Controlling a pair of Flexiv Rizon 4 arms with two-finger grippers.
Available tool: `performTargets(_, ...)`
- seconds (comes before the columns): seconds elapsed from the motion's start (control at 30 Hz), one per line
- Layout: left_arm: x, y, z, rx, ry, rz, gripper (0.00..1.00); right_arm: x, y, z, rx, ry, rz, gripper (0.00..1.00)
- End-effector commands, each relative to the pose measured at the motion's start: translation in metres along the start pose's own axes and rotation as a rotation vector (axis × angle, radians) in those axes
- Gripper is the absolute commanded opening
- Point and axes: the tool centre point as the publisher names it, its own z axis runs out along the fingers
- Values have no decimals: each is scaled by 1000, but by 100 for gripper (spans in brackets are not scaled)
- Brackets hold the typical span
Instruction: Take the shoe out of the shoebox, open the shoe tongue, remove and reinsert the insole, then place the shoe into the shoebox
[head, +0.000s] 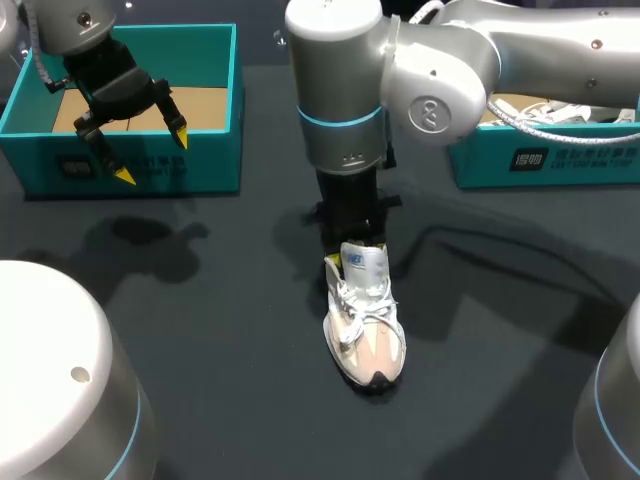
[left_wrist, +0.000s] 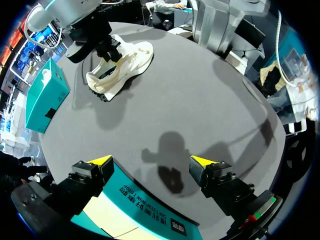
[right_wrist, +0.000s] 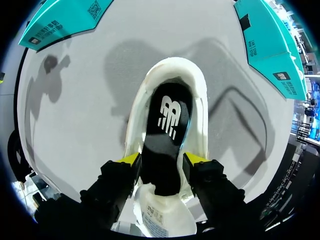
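Observation:
A white and beige sneaker (head: 365, 320) stands on the dark table's middle, toe toward the front edge. My right gripper (head: 355, 258) hangs straight over its opening. In the right wrist view this gripper (right_wrist: 162, 159) is open, its yellow tips astride the shoe's collar (right_wrist: 172, 70). The black insole (right_wrist: 167, 125) lies flat inside the shoe between them. The white tongue (right_wrist: 160, 220) is folded back under the gripper. My left gripper (head: 153, 157) hovers open and empty above the front wall of the teal shoebox (head: 205, 165) at the back left, seen also under that gripper (left_wrist: 151, 161).
A second teal box (head: 560, 160) with white contents stands at the back right, behind my right arm. The left shoebox (left_wrist: 140, 205) shows a bare cardboard floor. The sneaker (left_wrist: 120, 70) lies well ahead of the left gripper across open dark tabletop.

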Motion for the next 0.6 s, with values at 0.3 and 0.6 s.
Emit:
performTargets(0.3, 1, 0, 0, -3, 0, 0, 100, -14, -2, 1, -17, 17, 21, 82)
performTargets(0.6, 1, 0, 0, -3, 0, 0, 100, -20, -7, -5, -25, 25, 24, 95)
